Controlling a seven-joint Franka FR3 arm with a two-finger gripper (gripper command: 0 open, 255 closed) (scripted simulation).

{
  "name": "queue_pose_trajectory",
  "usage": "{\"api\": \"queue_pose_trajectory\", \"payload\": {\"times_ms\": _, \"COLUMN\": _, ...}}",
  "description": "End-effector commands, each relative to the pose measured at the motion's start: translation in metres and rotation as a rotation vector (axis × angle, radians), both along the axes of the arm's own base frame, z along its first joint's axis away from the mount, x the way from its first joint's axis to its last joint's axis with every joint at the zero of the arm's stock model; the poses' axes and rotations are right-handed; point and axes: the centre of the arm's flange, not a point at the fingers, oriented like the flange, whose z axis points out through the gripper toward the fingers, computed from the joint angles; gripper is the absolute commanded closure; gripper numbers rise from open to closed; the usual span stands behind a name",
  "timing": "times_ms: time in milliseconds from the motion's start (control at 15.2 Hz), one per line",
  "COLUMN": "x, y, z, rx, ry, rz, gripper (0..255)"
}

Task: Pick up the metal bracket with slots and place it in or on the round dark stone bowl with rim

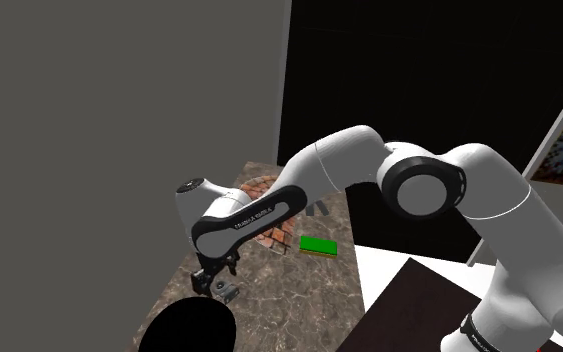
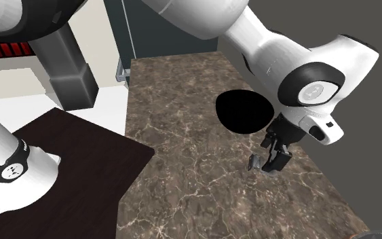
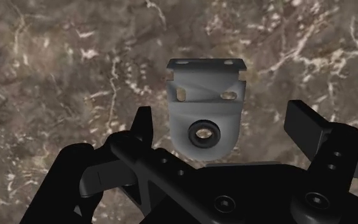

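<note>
— Where is the bracket?
— The grey bracket (image 3: 204, 105) is between the 2 fingers of the black claw (image 3: 224, 121), seen against the brown marbled table (image 3: 56, 70). It shows 2 slots across its middle, 2 small holes along its far edge, and 1 round black-ringed hole at the end nearest the claw.
— Is the claw clenched on it?
— No, released. The fingers (image 3: 144, 127) stand apart. One is just beside the bracket, the other is well clear of it, and neither clasps it.
— And the bowl?
— The bowl (image 2: 245, 112) is a round, plain black shape on the same table. In the second exterior view the bracket is near its rim but apart from it, toward that view's lower right.
— Anything else there?
— In the shoulder view a green block (image 1: 318, 245) lies beyond the white arm (image 1: 339, 165). A reddish patterned thing (image 1: 259, 187) is partly hidden behind that arm.
</note>
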Motion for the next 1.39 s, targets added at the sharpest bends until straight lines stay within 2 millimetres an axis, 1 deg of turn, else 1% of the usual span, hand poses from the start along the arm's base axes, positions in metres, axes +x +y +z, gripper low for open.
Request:
{"api": "queue_pose_trajectory", "payload": {"times_ms": 0, "x": -0.0030, "y": -0.0009, "z": -0.0107, "rx": -0.002, "ry": 0.000, "rz": 0.003, "gripper": 0}}
{"api": "queue_pose_trajectory", "payload": {"times_ms": 132, "x": -0.0044, "y": -0.0020, "z": -0.0188, "rx": -0.002, "ry": 0.000, "rz": 0.003, "gripper": 0}}
{"api": "queue_pose_trajectory", "payload": {"times_ms": 594, "x": -0.0044, "y": -0.0019, "z": -0.0187, "rx": -0.002, "ry": 0.000, "rz": 0.003, "gripper": 0}}
{"api": "queue_pose_trajectory", "payload": {"times_ms": 660, "x": -0.0044, "y": -0.0019, "z": -0.0187, "rx": -0.002, "ry": 0.000, "rz": 0.003, "gripper": 255}}
{"api": "queue_pose_trajectory", "payload": {"times_ms": 1254, "x": -0.0044, "y": -0.0020, "z": -0.0188, "rx": -0.002, "ry": 0.000, "rz": 0.003, "gripper": 255}}
{"api": "queue_pose_trajectory", "payload": {"times_ms": 1320, "x": -0.0044, "y": -0.0020, "z": -0.0135, "rx": -0.002, "ry": 0.000, "rz": 0.003, "gripper": 255}}
